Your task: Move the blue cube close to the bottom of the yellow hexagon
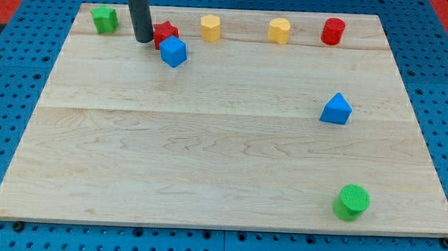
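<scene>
1. Resting my tip (143, 40) on the bench (222, 171) near its 11 o'clock corner, I stand just to the 9 o'clock side of the red star (164, 32), close enough that I cannot tell whether we touch.
2. My end effector is a plain dark rod with nothing to part or close, and it holds no block.
3. The blue cube (173, 52) sits just at 5 o'clock of the red star, touching or nearly touching it, and at about 4 o'clock from my tip.
4. The yellow hexagon (210, 26) stands near the cube, at about its 1 o'clock, along the view's top edge of the bench.
5. A second yellow block (279, 30) and a red cylinder (333, 31) follow farther toward 3 o'clock in that same top row.
6. A green block (104, 19) occupies the 10 o'clock corner, at 10 o'clock of my tip.
7. A blue triangular block (336, 109) lies at the 3 o'clock side, well apart from the cube.
8. A green cylinder (351, 202) sits near the 5 o'clock corner.
</scene>
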Robot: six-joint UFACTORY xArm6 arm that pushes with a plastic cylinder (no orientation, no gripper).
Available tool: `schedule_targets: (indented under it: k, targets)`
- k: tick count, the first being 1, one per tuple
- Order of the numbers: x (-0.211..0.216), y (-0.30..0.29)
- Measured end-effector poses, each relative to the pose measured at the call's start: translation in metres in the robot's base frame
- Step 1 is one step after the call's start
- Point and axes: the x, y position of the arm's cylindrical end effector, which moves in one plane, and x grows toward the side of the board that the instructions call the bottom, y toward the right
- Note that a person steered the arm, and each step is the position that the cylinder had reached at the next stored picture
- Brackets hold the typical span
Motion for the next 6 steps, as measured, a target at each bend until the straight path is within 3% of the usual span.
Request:
schedule_targets:
  k: [2,4,6]
  targets:
    - [0.044,0.003]
    - [0.044,0.073]
    - [0.003,0.062]
